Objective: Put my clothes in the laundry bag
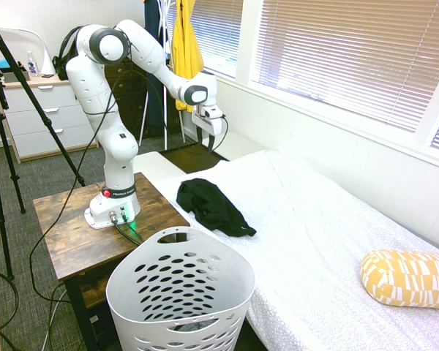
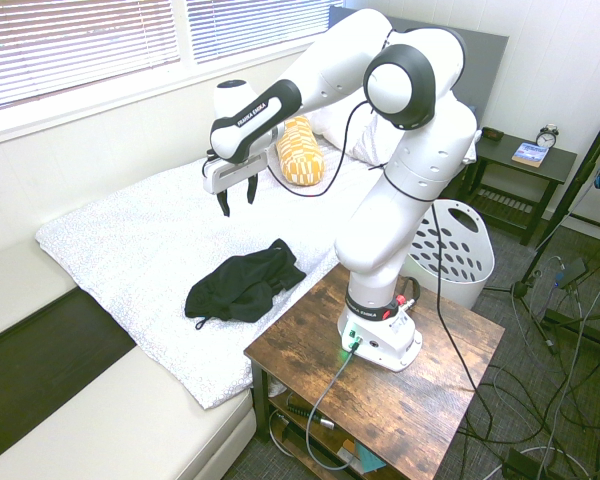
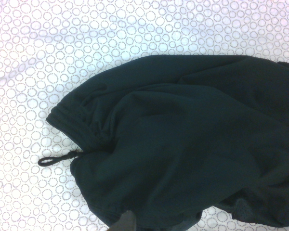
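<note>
Black drawstring garment: crumpled on the white patterned bedsheet, near the bed's edge beside the wooden side table; a cord loop pokes out at its gathered end.
White perforated laundry basket: upright next to the side table, oval holes through its walls, cut-out handles at the rim; the garment lies outside it. Something shows low down through the front handle slot, too unclear to name.
Gripper fingers: spread apart, grasping nothing, above the bed.
Yellow patterned bolster: on the bed, well apart from the garment.
</note>
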### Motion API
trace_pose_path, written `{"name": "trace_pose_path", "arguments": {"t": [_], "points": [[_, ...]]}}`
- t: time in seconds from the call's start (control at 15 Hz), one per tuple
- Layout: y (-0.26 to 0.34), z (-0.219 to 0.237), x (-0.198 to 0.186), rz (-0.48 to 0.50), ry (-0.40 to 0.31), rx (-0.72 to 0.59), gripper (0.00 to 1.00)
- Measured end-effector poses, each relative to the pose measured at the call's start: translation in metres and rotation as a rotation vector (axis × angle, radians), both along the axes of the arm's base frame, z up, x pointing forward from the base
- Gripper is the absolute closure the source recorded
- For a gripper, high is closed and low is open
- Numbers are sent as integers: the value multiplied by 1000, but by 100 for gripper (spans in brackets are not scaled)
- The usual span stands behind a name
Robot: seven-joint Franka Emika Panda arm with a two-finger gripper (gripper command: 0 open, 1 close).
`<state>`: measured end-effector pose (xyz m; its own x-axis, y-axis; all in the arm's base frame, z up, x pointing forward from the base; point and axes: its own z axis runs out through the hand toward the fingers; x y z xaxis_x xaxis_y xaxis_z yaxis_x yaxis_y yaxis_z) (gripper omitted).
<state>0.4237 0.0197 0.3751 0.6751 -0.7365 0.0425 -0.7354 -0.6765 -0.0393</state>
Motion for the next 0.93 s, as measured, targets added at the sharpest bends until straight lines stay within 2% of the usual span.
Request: {"name": "trace_pose_path", "arguments": {"t": [0.33, 0.47, 0.93], "points": [[12, -3, 2, 32, 5, 7, 0], [32, -13, 3, 74, 20, 3, 0], [128, -81, -2, 255, 132, -62, 0]]}}
